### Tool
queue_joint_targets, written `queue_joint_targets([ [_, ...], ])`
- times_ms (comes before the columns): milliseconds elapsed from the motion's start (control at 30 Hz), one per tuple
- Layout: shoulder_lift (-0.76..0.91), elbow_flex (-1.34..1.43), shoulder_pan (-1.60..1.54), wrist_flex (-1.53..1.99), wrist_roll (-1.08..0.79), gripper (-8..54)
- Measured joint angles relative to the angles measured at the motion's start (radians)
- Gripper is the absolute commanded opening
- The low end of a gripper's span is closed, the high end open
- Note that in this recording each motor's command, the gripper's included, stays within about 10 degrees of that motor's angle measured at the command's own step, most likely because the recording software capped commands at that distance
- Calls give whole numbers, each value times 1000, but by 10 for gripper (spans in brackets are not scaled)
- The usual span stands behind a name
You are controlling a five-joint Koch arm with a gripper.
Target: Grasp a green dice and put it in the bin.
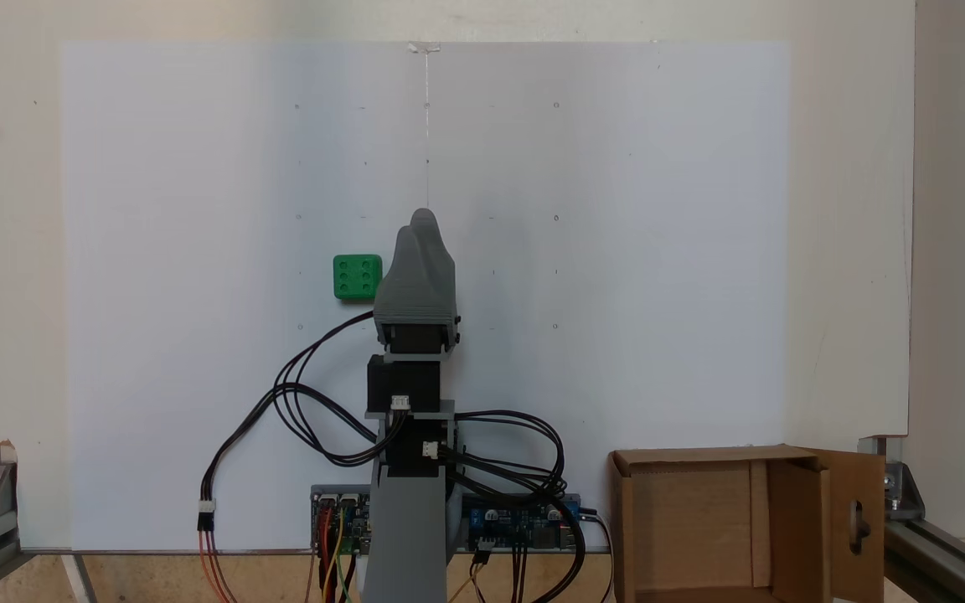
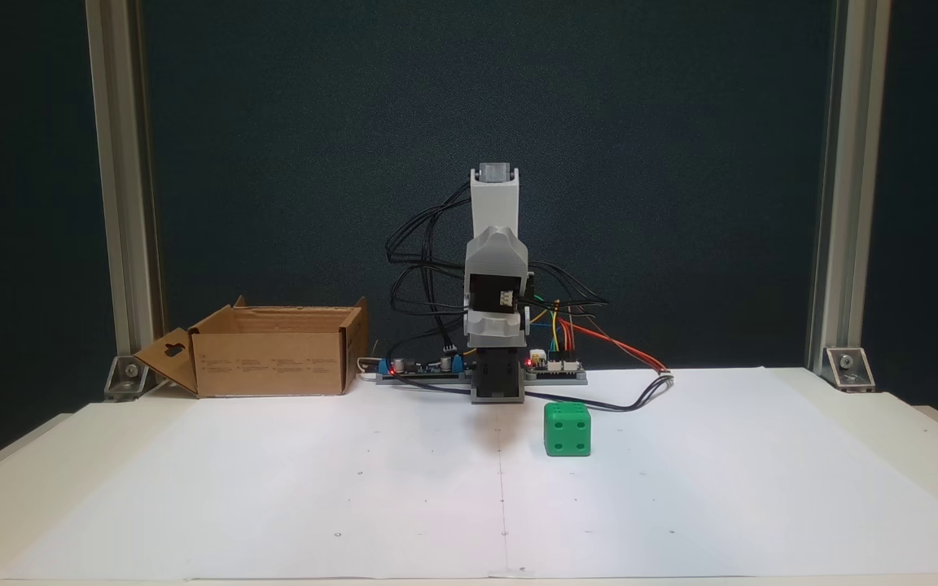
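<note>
Green dice [image 2: 567, 429] sits nearest the front camera on white paper [image 2: 273, 505], at 4 o'clock from the folded arm's base; the cardboard bin [image 2: 273, 358] stands well apart at 9 o'clock. From above, the grey gripper [image 1: 425, 216] points to 12 o'clock, fingers open and holding nothing, the dice [image 1: 357, 276] just beside it at 9 o'clock, the bin [image 1: 750, 523] at 4 o'clock

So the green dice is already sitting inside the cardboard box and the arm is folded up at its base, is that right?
Not quite. The green dice is not in the bin; it lies on the white paper beside the gripper, as the top-down fixed view shows. The arm is folded at its base, as you said.
</note>
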Motion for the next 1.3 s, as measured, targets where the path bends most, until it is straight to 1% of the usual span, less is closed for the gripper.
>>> queue_joint_targets([
  [1300,0,0,15,0,0,446],
])
